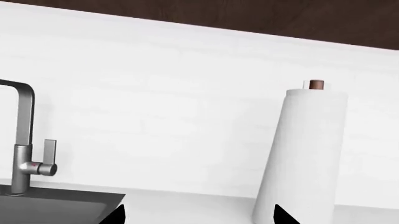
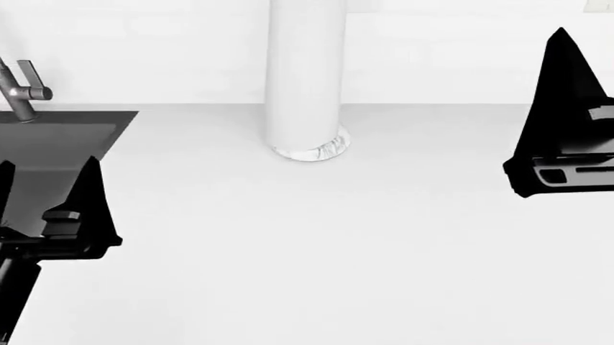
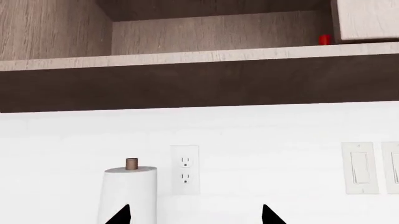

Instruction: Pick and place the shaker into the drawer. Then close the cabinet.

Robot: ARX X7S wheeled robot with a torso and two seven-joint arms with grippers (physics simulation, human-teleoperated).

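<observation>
Overhead, one shaker point(image 3: 324, 39), two grippers point(image 2: 48, 183) point(image 2: 576, 108)

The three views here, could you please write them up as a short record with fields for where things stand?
surface: white countertop, bare where it shows
paper towel roll: upright at the back wall, between the two arms
sink: dark basin at the counter's left, grey faucet behind it
left gripper: open, holding nothing, over the sink's edge
right gripper: open, holding nothing, facing the wall
upper cabinet: open, seen in the right wrist view
shaker: small red shape on the cabinet shelf, partly hidden
wall: outlet, light switch
drawer: not in view
</observation>
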